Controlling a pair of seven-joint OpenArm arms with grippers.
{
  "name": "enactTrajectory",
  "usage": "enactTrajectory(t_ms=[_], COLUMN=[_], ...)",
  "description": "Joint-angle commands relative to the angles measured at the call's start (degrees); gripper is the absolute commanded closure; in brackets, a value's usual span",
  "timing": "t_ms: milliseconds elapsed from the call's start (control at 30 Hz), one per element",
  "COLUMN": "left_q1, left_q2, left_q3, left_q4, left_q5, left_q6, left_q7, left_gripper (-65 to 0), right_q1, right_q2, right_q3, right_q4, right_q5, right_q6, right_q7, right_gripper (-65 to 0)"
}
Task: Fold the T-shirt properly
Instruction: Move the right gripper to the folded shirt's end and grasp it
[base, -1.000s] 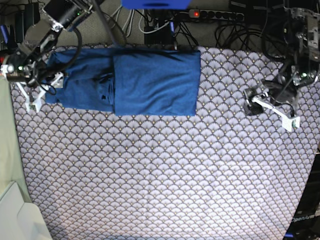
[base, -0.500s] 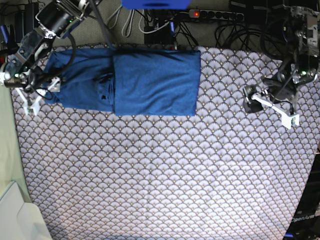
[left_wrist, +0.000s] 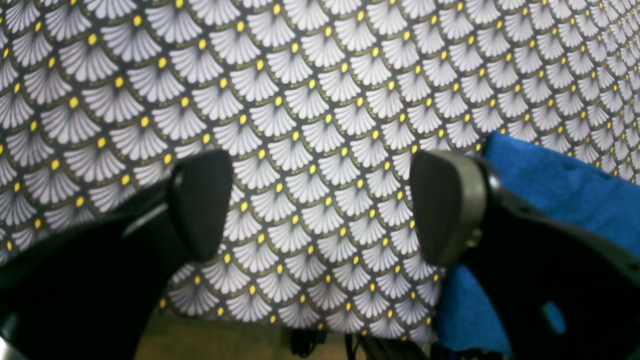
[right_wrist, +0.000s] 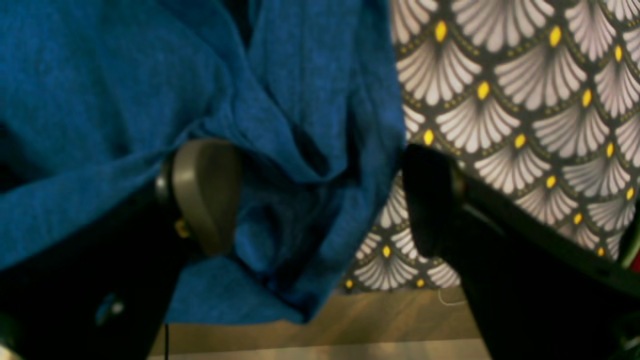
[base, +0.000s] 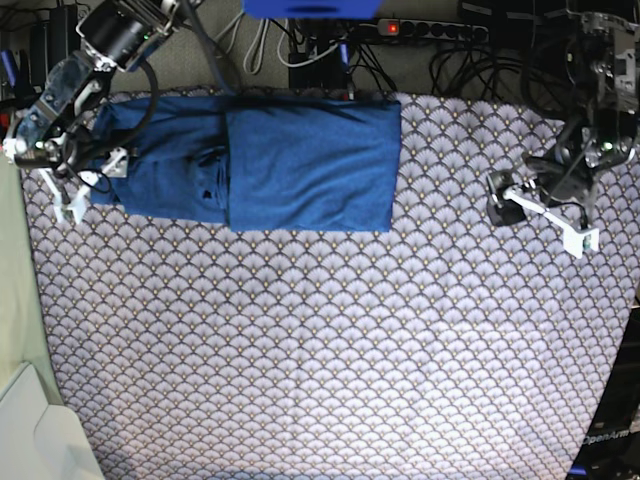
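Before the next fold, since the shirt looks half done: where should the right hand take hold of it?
Probably the bunched end of the T-shirt at the table's edge, approached from outside; the right hand straddles that edge, open, one finger over cloth, one over the tablecloth.

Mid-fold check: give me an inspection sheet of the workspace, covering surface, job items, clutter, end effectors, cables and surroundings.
Surface: scallop-patterned tablecloth covers the table, mostly lying flat.
Job's things: blue T-shirt lies partly folded at the far edge, with a neat panel folded over on one side; the other end is bunched and wrinkled.
Clutter: nothing seen on the cloth.
End effectors: right end effector open, straddling the shirt's bunched edge, one finger over the fabric and one over the cloth. Left end effector open over bare cloth, holding nothing.
Cables: a tangle of leads and a power strip behind the table.
Surroundings: pale green surface beside the table; floor visible past the cloth's edge.
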Motion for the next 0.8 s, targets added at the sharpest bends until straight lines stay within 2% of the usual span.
enactTrajectory(t_ms=[0,333,567,767], left_q1=[-0.55,-0.28,0.24,0.24], left_q2=[-0.76,-0.76,-0.76,-0.76], left_q3=[-0.51,-0.51,-0.60,-0.60], left_q4=[0.81,0.81,0.81,0.81], left_q5=[-0.21,-0.21,-0.21,-0.21], left_q6=[0.04,0.04,0.04,0.04], left_q7=[-0.80,-0.80,-0.88,-0.88], left_gripper=[-54.4,-54.4,-54.4,-54.4], right_q1=[0.38,0.47,0.64,0.64], right_q2=[0.11,0.02,-1.56,-1.65], right_q3=[-0.07,-0.07,4.68,4.42], right_q4=[0.57,0.48,0.48,0.48], right_q5=[0.03,0.03,0.11,0.11], right_q6=[-0.05,-0.05,-0.05,-0.05], right_q7=[-0.31,-0.75,-0.84,-0.84], right_gripper=[-50.5,-50.4,-50.2,-40.2])
